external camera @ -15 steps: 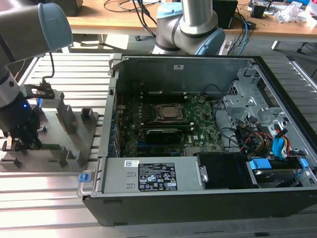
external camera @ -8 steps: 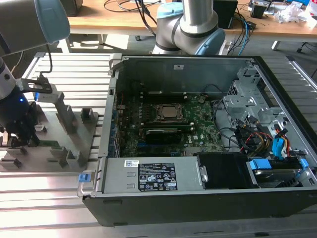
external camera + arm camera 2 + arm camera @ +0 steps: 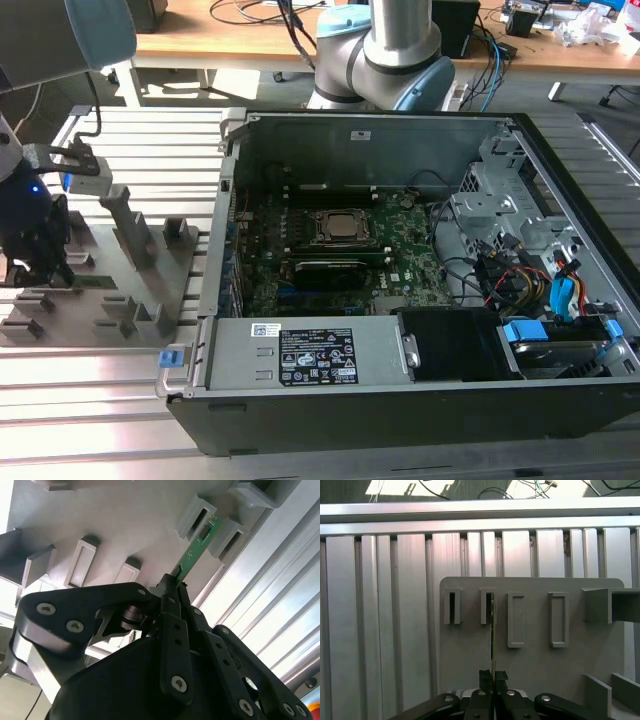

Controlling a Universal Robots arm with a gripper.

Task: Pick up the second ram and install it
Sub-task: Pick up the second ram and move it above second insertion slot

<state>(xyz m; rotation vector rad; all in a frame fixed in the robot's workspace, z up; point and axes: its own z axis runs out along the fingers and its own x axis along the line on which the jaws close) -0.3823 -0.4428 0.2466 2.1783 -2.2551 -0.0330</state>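
The second ram [image 3: 196, 547] is a thin green stick held on edge above the grey holder tray [image 3: 125, 525]. Its far end hangs clear of the raised slot blocks. In the first wrist view the second ram [image 3: 492, 630] shows edge-on, running down to the black fingertips. My gripper [image 3: 173, 586] is shut on the near end of the stick, with a finger pressed against each face. In the exterior view my gripper [image 3: 40, 262] hangs low over the holder tray [image 3: 110, 310] at the exterior view's left, well away from the green motherboard [image 3: 340, 255].
The open computer case [image 3: 400, 270] lies on the ribbed aluminium table [image 3: 90, 400], with the CPU socket [image 3: 338, 228], cable bundles [image 3: 520, 285] and drive cage inside. Upright grey posts [image 3: 128, 222] rise from the tray. The robot base [image 3: 385, 60] stands behind the case.
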